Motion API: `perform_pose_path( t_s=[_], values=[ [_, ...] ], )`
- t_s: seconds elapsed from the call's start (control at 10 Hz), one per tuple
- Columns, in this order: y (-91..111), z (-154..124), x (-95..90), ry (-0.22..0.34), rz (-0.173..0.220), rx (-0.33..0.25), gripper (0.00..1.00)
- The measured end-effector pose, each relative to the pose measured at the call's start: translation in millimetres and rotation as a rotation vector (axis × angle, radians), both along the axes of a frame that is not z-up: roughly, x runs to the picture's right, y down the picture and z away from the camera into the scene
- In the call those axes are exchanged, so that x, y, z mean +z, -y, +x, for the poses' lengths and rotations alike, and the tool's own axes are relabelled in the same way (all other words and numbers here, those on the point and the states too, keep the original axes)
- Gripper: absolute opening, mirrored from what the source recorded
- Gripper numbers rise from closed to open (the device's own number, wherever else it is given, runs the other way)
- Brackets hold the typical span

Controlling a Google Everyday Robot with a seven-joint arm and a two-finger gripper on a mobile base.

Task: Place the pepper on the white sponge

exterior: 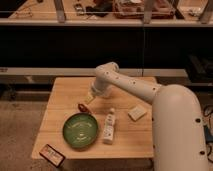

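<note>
The pepper [82, 107] is a small dark red piece lying on the wooden table [65, 95], just beyond the far rim of the green bowl. My gripper [89, 99] hangs from the white arm, right beside the pepper on its upper right and very close to it. I cannot tell whether it touches the pepper. The white sponge [137, 113] is a flat cream block lying on the table to the right, near the arm's large white body.
A green bowl [80, 131] sits at the front left of the table. A white bottle with a label [108, 126] lies between the bowl and the sponge. A dark packet [52, 154] lies at the table's front left corner. A dark counter stands behind.
</note>
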State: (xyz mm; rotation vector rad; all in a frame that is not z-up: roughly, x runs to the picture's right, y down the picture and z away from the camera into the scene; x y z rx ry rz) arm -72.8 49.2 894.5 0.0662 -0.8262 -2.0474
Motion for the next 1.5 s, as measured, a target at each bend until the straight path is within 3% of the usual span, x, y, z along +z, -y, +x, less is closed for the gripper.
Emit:
perform_pose_path(
  t_s=[1.2, 1.4, 1.5],
  values=[
    [0, 0, 0.4, 0.001, 0.004, 0.0, 0.63],
    [6, -6, -0.5, 0.008, 0.04, 0.021, 0.63],
    [15, -16, -2.6, 0.023, 0.093, 0.048, 0.63]
  ],
)
